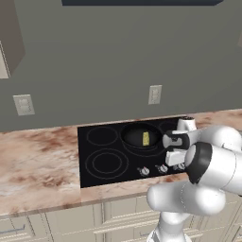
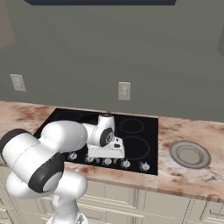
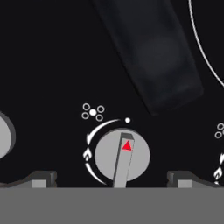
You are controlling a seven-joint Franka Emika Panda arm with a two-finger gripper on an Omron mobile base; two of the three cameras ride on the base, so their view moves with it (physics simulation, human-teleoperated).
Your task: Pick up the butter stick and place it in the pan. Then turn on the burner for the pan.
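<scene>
butter stick [image 1: 145,138] already lying in pan [image 1: 137,141], centre of left base frame; pale yellow block, small against the dark round interior, sitting right of pan centre. pan resting on rear-centre burner [image 1: 156,149] ring of the black glass cooktop set in the marbled tabletop [image 1: 38,165].

step in hand, judged: turning on the burner. tool [image 3: 112,179] hanging directly over a silver knob [image 3: 122,155] in lower centre of hand frame; fingertips [image 3: 41,179] at bottom left and right, spread wide, one on each side of the knob, nothing held. knob ridge with red triangle pointing toward the small white dot at upper right of the dial arc, read as off. pan handle [image 3: 148,57] crossing upper centre of hand frame.

to do well: check dial icon matches the pan's ring; lower until fingertips bracket the ridge, close squarely, then rotate along the white arrow arc. keep clear of neighbouring knobs at left and right edges.
</scene>
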